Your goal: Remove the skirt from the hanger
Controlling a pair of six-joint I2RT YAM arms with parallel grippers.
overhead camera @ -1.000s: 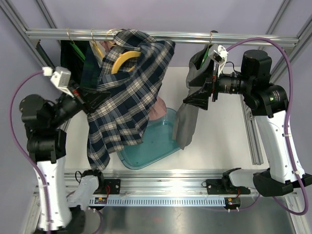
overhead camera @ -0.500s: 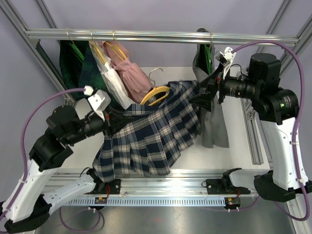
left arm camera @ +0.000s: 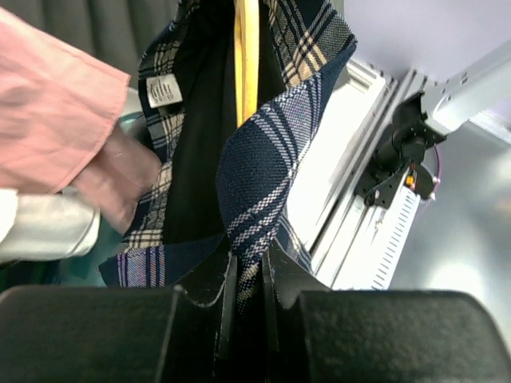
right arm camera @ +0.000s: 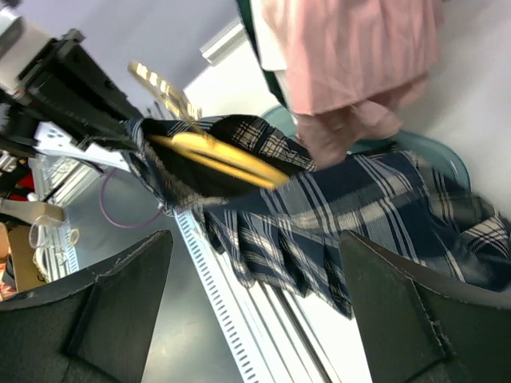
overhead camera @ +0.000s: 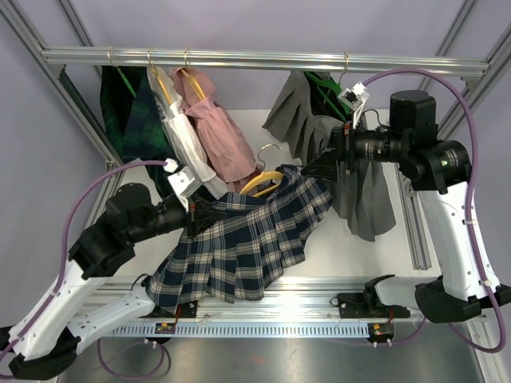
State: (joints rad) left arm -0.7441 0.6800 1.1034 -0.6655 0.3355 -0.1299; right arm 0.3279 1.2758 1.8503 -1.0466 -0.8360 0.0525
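Note:
The navy plaid skirt [overhead camera: 247,235] hangs off the rail, spread low over the table, with the yellow hanger [overhead camera: 263,182] still inside its waist and the hook free in the air. My left gripper [overhead camera: 200,214] is shut on the waistband; in the left wrist view the plaid cloth [left arm camera: 263,159] is pinched between the jaws [left arm camera: 247,271], and the hanger [left arm camera: 247,48] runs up beyond. My right gripper [overhead camera: 319,163] stands open at the skirt's upper right corner. In its wrist view the skirt [right arm camera: 383,215] and hanger [right arm camera: 215,155] lie beyond the wide-apart fingers [right arm camera: 120,303], touching nothing.
The clothes rail [overhead camera: 263,57] carries a dark green plaid garment [overhead camera: 128,112], a white one [overhead camera: 184,136], a pink one [overhead camera: 219,132] and a grey skirt [overhead camera: 359,175] right beside my right arm. A teal tub rim [right arm camera: 447,155] shows under the skirt. The front frame rail [overhead camera: 271,307] runs below.
The left arm has pulled the skirt and hanger off the rail, down and toward the front. The right gripper has barely moved; the grey skirt has swung.

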